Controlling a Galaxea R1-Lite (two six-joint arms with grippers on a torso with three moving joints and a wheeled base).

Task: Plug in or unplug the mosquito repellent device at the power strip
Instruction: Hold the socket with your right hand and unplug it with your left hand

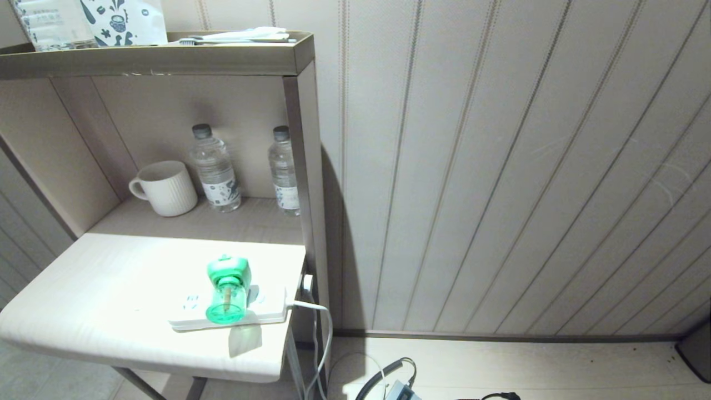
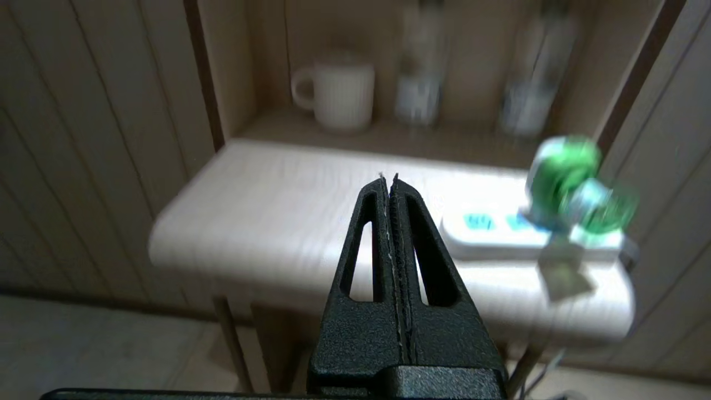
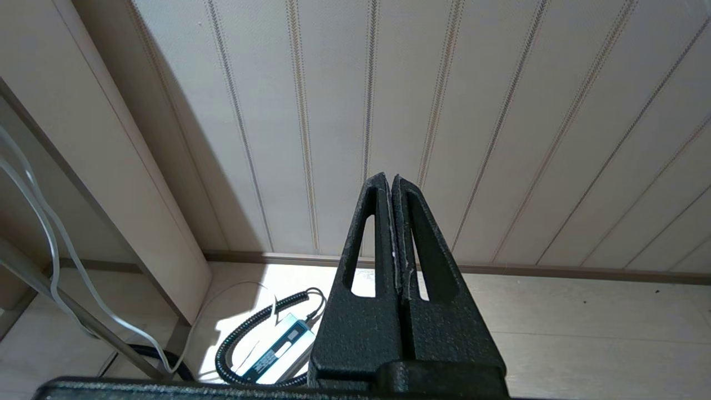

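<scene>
Two black grippers, neither in the head view. Left gripper [image 2: 389,179]: fingers [image 2: 408,233] pressed flat together, nothing between them, held in the air off the near edge of the pale wood-grain counter [image 1: 100,300], pointing toward its bare middle and well apart from the task's things. Right gripper [image 3: 387,179]: fingers likewise fully closed and empty, parked low, aimed at the ribbed beige wall panel [image 1: 500,166] above the light floor [image 1: 527,366]. On the counter near its right front corner, the long flat white power strip [image 1: 189,308] with pale blue sockets, lying flat, its white cord [image 1: 322,333] leaving the right end and dropping over the counter's edge toward the floor. Seated on the strip toward that cord end, the small mosquito repellent device [image 1: 228,289]: white-and-green rounded head against the strip, translucent green liquid bottle sticking out toward the counter's front edge; prongs hidden, so apparently plugged in. Blurred in the left wrist view, same green device [image 2: 572,189] on the strip [image 2: 489,236]. Farther back in the recessed shelf, a ribbed white ceramic mug [image 1: 165,188] at the left and two clear plastic water bottles [image 1: 215,169] with dark caps standing upright beside it. On the floor beneath, a coiled black cable with a small grey adapter box [image 3: 278,347].
</scene>
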